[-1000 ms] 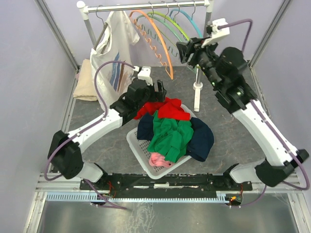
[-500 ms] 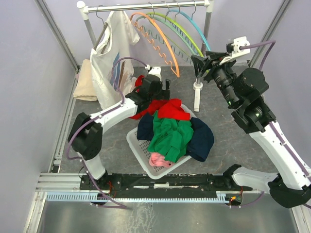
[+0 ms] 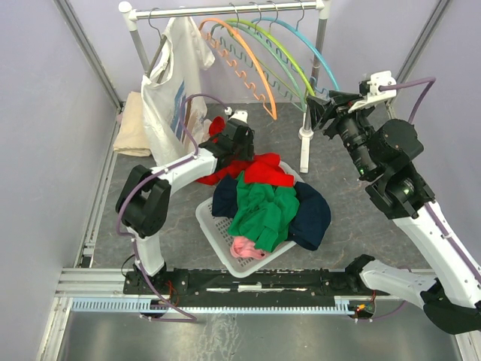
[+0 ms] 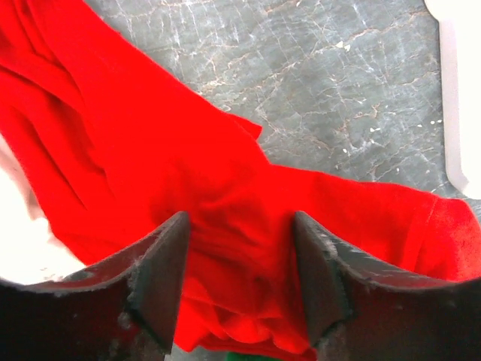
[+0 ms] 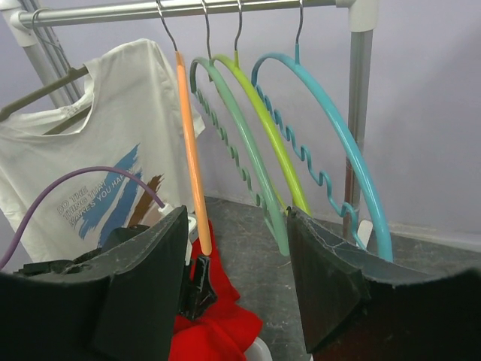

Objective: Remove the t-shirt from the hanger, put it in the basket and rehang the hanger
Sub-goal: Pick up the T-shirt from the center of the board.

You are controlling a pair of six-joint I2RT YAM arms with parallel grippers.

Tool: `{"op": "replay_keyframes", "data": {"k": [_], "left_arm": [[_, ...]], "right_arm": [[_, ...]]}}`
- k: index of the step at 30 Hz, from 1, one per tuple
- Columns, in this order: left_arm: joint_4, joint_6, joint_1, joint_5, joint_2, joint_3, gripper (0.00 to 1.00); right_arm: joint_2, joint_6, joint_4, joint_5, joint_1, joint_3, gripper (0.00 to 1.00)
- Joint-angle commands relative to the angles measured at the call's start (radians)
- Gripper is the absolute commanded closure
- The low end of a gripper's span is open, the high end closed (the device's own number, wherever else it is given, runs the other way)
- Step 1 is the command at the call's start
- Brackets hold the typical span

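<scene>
Both sets of jaws stand apart with nothing pinched between them. The left gripper (image 4: 239,226) hangs over a red garment (image 4: 150,165) spread on the grey table (image 4: 338,90), just up and left of the white basket (image 3: 214,229) heaped with clothes at centre frame. The right gripper (image 5: 237,218) is up at the right, facing the rail (image 5: 188,9) and its row of coloured hangers (image 5: 192,150). The white t-shirt (image 3: 169,83) is on its grey hanger (image 5: 45,89) at the upper left of the overhead view, held by neither gripper.
</scene>
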Motion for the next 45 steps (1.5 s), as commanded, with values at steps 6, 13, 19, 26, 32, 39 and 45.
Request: {"op": "replay_keyframes", "data": {"k": [6,13,19,26,32,39,45], "left_arm": [[-0.02,-0.026,0.001,0.021,0.014,0.022,0.95],[0.008,-0.027,-0.001,0.001,-0.139,0.025,0.97],[0.071,-0.01,-0.022,-0.006,-0.357,0.009,0.97],[0.074,0.019,-0.065,0.075,-0.508,0.038,0.97],[0.169,0.057,-0.112,0.174,-0.621,0.047,0.97],[0.204,0.05,-0.14,0.336,-0.633,0.186,0.97],[0.258,0.007,-0.146,0.443,-0.624,0.28,0.97]], "right_arm": [[-0.024,-0.004,0.022,0.017,-0.003,-0.015,0.37],[-0.038,-0.004,0.022,0.023,-0.003,-0.027,0.37],[-0.045,0.001,0.029,0.022,-0.003,-0.04,0.37],[-0.059,0.008,0.039,0.025,-0.002,-0.059,0.37],[-0.082,0.012,0.042,0.038,-0.003,-0.079,0.37],[-0.105,0.021,0.04,0.078,-0.002,-0.1,0.37],[-0.119,0.022,0.028,0.096,-0.003,-0.112,0.37]]}}
